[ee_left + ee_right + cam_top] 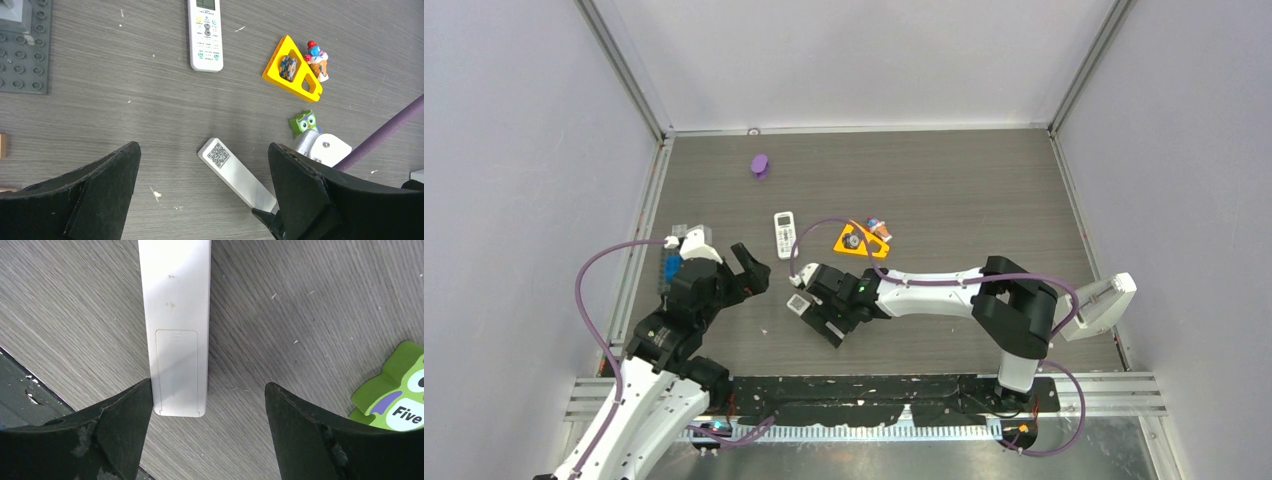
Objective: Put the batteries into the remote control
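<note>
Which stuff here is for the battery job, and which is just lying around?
For the job: face-down white remote; its battery lid, shut. No batteries clearly in sight.
Just lying about: buttons-up remote; yellow triangle; green owl; tiny figure; grey studded plate; purple blob.

2 remotes [205, 35] [235, 175], 1 yellow triangle [292, 67], 1 owl block [303, 123], 1 figurine [317, 60]

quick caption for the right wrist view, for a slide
Open right gripper over the end of a face-down white remote, battery cover on, green owl block at right.
</note>
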`<control>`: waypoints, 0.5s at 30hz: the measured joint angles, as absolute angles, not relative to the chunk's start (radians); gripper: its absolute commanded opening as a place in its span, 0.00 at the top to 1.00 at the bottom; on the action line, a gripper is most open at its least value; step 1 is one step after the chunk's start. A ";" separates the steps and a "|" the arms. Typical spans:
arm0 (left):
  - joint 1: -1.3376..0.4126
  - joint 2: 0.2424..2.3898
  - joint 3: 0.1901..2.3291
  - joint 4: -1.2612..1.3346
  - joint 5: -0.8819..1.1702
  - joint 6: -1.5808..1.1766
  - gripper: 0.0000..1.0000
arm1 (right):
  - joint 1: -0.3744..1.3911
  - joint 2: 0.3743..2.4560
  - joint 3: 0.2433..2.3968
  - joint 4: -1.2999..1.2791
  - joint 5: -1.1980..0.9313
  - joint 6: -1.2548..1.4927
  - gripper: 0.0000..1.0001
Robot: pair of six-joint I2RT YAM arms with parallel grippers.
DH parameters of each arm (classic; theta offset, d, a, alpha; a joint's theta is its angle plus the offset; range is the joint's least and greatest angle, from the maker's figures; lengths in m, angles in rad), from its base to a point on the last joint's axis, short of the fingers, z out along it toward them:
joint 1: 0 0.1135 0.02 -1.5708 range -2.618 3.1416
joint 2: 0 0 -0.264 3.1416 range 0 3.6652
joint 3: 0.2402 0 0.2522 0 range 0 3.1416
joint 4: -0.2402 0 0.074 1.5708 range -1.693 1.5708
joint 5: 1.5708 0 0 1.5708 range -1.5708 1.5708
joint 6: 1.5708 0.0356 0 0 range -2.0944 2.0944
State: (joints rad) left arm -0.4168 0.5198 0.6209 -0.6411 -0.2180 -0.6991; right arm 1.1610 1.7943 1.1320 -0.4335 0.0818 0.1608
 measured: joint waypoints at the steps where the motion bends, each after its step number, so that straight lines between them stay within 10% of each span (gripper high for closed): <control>1: -0.417 0.518 0.621 -0.645 -0.218 -0.700 0.00 | 1.161 1.797 1.135 -0.434 0.082 0.158 0.22; 15: -0.417 0.480 0.618 -0.660 -0.175 -0.714 0.00 | 1.167 1.860 1.181 -0.409 0.049 0.147 0.70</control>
